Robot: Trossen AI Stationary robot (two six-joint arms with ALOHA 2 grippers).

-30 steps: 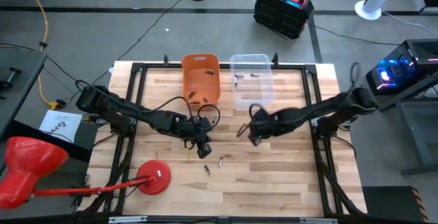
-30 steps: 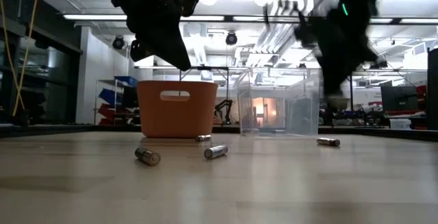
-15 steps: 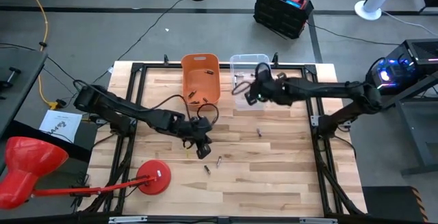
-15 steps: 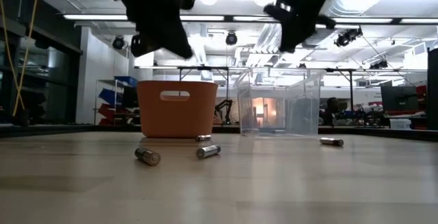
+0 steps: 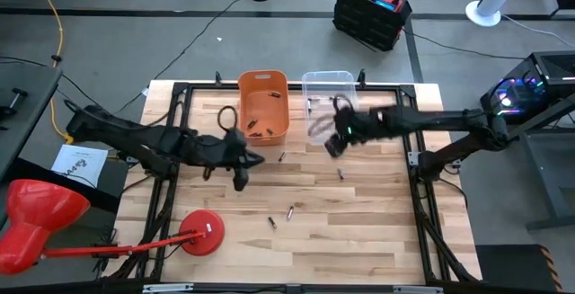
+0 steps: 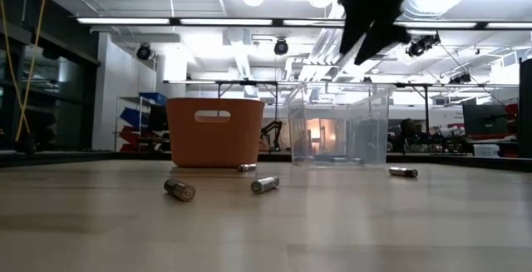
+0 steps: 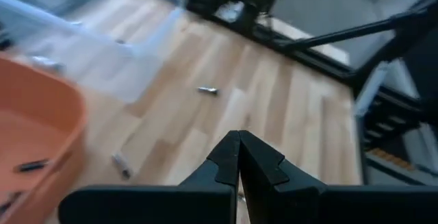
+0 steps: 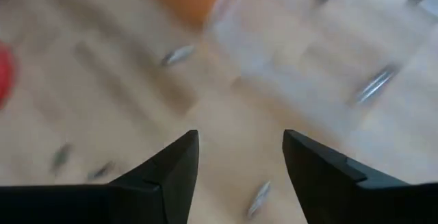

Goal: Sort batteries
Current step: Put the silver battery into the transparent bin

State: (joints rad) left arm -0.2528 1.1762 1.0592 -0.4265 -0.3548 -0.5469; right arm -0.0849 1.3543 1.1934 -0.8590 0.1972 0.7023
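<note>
Four small batteries lie loose on the wooden table: one (image 5: pixel 281 156) near the orange bin (image 5: pixel 263 85), one (image 5: pixel 340 173) at the centre, and two (image 5: pixel 292 211) (image 5: pixel 269 222) nearer the front. More batteries lie in the orange bin (image 5: pixel 256 128) and in the clear bin (image 5: pixel 314 103). My left gripper (image 5: pixel 254 160) is shut, with nothing visible between its fingers (image 7: pixel 239 157), and hovers just before the orange bin. My right gripper (image 5: pixel 333 143) is open and empty (image 8: pixel 239 162), above the table at the clear bin's near wall.
The clear bin (image 5: pixel 341 78) stands right of the orange bin at the far edge. A red lamp-like stand (image 5: pixel 202 234) lies at the front left corner. A black frame (image 5: pixel 180 92) runs round the table. In the low view, batteries (image 6: pixel 179 190) (image 6: pixel 264 184) lie before the bins.
My right gripper has swung from the table's centre to the far side over the clear bin, then come back a little toward the near edge. My left gripper has risen and gone toward the far left, toward the orange bin. The loose batteries have stayed where they were.
</note>
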